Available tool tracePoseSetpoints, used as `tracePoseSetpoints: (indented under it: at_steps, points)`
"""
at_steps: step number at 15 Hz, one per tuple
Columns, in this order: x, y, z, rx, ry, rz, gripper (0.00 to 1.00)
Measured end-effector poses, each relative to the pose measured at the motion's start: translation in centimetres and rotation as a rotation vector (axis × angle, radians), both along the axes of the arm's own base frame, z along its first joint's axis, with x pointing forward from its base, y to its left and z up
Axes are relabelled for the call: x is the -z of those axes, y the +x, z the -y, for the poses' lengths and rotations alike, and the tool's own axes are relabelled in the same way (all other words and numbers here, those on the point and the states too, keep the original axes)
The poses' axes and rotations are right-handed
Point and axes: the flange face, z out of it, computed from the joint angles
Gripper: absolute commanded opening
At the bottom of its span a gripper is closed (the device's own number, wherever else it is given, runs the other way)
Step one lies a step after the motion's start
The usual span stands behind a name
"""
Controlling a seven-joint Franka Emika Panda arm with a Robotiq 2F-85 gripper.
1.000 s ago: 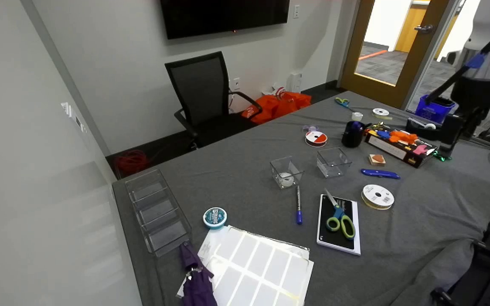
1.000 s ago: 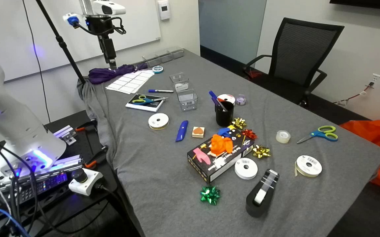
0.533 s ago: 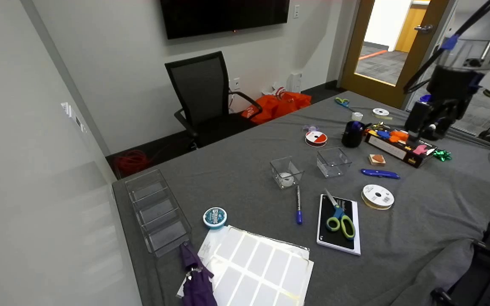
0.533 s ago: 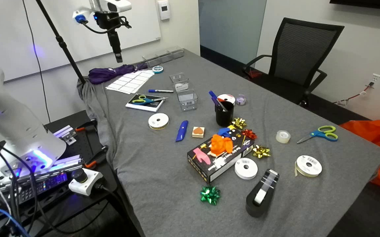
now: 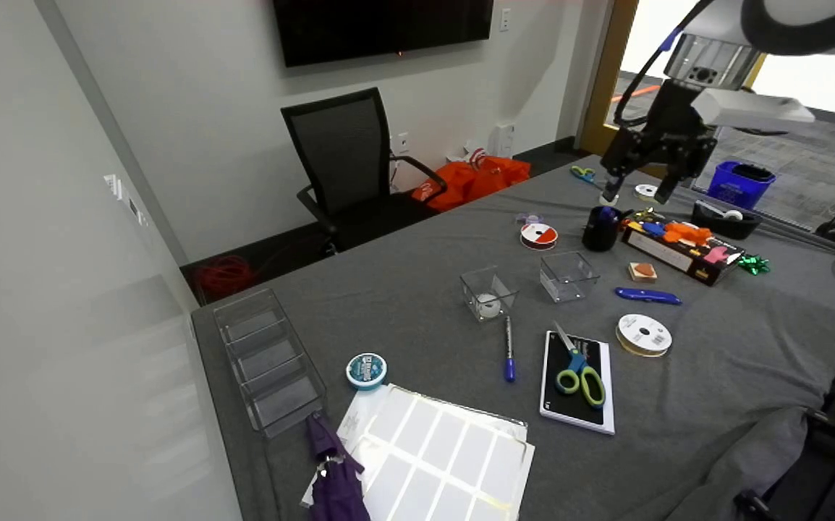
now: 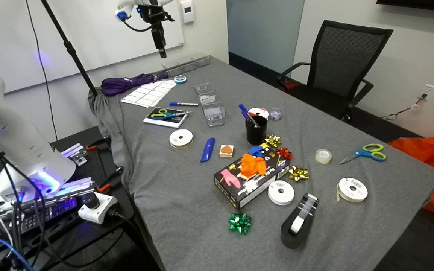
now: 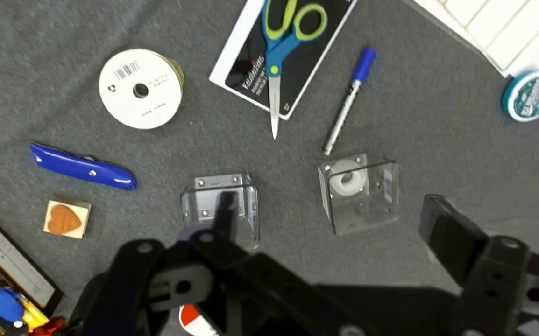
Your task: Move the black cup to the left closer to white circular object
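Observation:
The black cup [image 6: 256,132] stands upright on the grey cloth with pens in it. It also shows in an exterior view [image 5: 600,230] and is out of the wrist view. Several white discs with dark centres are on the table. One is a white ribbon spool [image 6: 181,138] lying beside the scissors pack, also in the wrist view [image 7: 141,88]; another lies by the black box [image 6: 281,192]. My gripper [image 5: 638,191] is open and empty, high above the table. In the wrist view its fingers [image 7: 454,238] are wide apart, with clear boxes below.
Two clear boxes [image 7: 360,200] and a blue marker [image 7: 350,102] lie on the table. A blue knife [image 6: 208,149] and a heart stamp [image 6: 226,151] lie between spool and cup. A black box [image 6: 252,177] with rubber toys stands beside the cup. A red-and-white spool [image 5: 538,236] lies behind it.
My gripper has risen and swung sideways over the table, leftward in the exterior view where it faces the door and rightward where the whiteboard is behind it. The table objects have not moved.

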Motion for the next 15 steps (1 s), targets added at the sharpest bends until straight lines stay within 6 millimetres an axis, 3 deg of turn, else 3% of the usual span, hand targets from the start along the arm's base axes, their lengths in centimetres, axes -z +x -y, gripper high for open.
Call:
tracePoseSetpoints:
  at_steps: [5,9,12,15]
  points:
    - [-2.1,6.4,1.7,0.164,0.000,0.091,1.00]
    - [-2.2,10.7,5.6,0.268,-0.086,0.134,1.00]
    - [-2.2,12.6,8.1,0.311,-0.138,0.154,1.00]
    - [-2.3,13.2,8.3,0.315,-0.142,0.160,1.00]
